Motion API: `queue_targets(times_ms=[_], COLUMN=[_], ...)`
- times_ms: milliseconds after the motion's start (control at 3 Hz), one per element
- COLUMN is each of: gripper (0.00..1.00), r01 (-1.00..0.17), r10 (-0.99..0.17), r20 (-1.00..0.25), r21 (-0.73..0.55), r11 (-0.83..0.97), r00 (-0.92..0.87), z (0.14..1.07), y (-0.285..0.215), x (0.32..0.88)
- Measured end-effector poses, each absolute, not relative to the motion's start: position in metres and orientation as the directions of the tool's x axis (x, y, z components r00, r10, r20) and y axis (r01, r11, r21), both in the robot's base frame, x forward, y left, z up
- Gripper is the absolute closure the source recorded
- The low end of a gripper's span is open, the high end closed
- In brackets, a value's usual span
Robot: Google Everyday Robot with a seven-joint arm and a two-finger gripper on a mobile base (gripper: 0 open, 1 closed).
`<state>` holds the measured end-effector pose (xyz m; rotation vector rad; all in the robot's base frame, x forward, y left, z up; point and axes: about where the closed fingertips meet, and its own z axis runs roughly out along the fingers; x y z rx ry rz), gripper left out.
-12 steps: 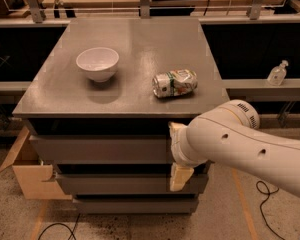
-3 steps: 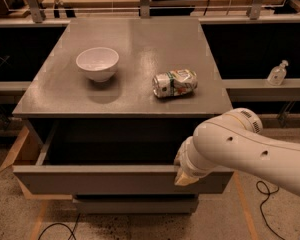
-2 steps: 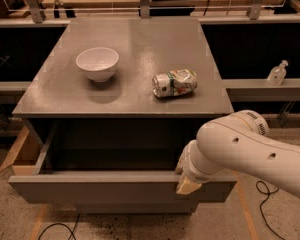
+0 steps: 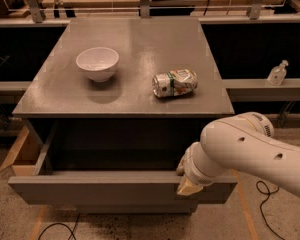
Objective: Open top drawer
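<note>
The top drawer (image 4: 100, 188) is pulled far out of the grey cabinet, its wide matte-grey front low in the camera view and its dark inside open above it. My gripper (image 4: 186, 176) sits at the right part of the drawer's front edge, behind my white arm (image 4: 250, 149). One tan fingertip (image 4: 188, 186) shows over the front panel; the other shows at the inner side of the drawer's front edge.
A white bowl (image 4: 97, 63) and a crushed can (image 4: 174, 82) lying on its side rest on the cabinet top (image 4: 135, 39). A cardboard box (image 4: 20, 154) stands left of the cabinet. A clear bottle (image 4: 277, 73) stands on a ledge at the right. Cables lie on the floor.
The drawer went from closed to pulled out and has come further forward. My gripper and arm moved with its front, toward the camera and down.
</note>
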<state>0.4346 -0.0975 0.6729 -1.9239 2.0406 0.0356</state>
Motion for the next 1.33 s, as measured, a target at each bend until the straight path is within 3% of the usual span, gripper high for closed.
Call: queue_targets(times_ms=[1000,1333], gripper=[0.35,0.29], r01=[-0.974,-0.973], r10=[-0.966,-0.967], r20=[-0.256,-0.255], r21=[-0.212,-0.214], r11=[0.082,0.081], r00=[-0.026,-0.025], z=[0.675,0.6758], y=[-0.0969,-0.0967], x=[0.4337,0.4335])
